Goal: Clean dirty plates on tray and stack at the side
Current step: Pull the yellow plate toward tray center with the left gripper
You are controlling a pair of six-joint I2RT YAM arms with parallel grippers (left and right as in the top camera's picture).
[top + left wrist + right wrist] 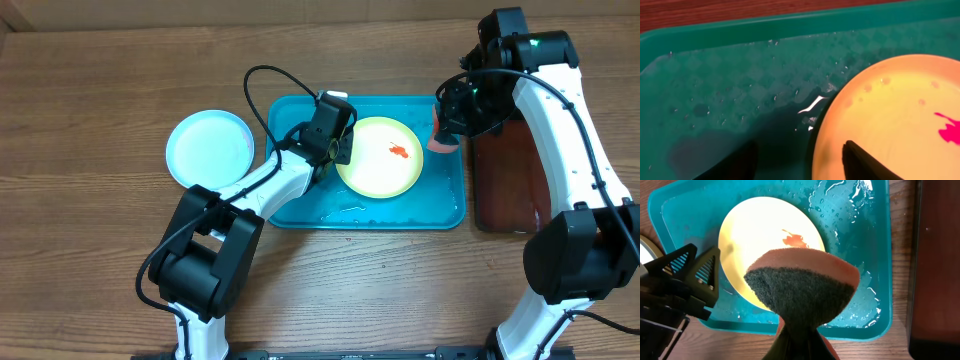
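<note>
Now: slick plate, take it by the rim

Yellow plate (380, 157) lies flat in the wet tray (448, 205), with a red smear (400, 152) on it. Left pincer (800, 162) spread apart, straddling the plate's left rim, not clamped. Right pincer (445, 122) clamped on the sponge (802, 287) above the tray's right edge. Blue plate (209, 148) sits on the desk (90, 90), left of the tray. Judgement: light, stiff plastic, slippery wet. Pinch the rim firmly or it skates under scrubbing.
</note>
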